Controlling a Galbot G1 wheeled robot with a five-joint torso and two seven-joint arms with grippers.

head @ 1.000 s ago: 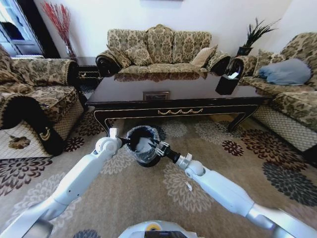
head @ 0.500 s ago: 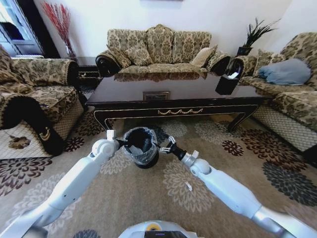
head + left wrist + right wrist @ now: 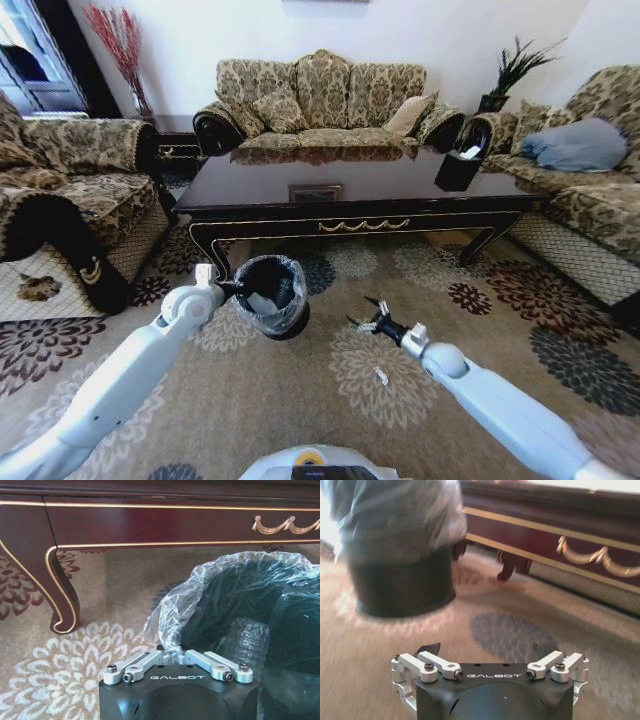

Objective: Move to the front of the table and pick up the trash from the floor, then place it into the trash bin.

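Room: patterned sofas stand around the long glossy dark wood table [image 3: 360,195] with gold scroll trim, on the beige flower-medallion carpet floor [image 3: 300,400].
Landmark: the small black round trash bin [image 3: 272,295] lined with clear plastic stands on the floor just in front of the table.
Left gripper [image 3: 232,287]: at the bin's left rim, fingers pinched together on the plastic liner edge.
Right gripper [image 3: 368,314]: right of the bin, well apart from it, low over the carpet, fingers spread wide and empty.
Trash: a small white sliver [image 3: 380,377] lies on the carpet right of the bin, beside the right forearm.
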